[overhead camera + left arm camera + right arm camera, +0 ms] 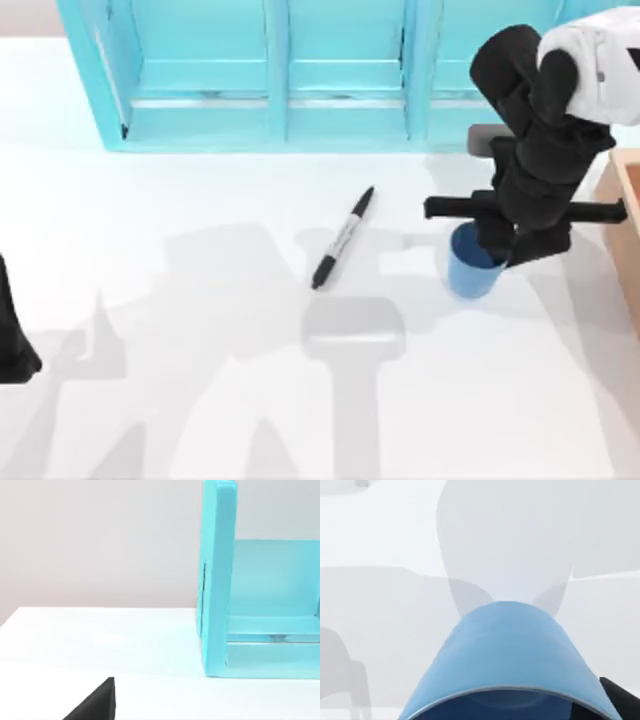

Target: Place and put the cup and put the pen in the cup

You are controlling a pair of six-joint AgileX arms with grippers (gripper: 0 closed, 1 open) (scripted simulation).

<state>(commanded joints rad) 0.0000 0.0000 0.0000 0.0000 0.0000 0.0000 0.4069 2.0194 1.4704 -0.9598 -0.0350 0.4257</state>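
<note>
Right gripper [500, 250] is seen at right of centre in the top view, apparently closed on the cup [470, 268]; the pen [342, 238] lies mid-frame. Setting the cup down upright, near the pen, is advised.

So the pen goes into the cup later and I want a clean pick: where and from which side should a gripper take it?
Grip the pen at mid-barrel, coming straight down from above. It lies flat and diagonal on the white table, so set the jaws across its slim barrel.
</note>
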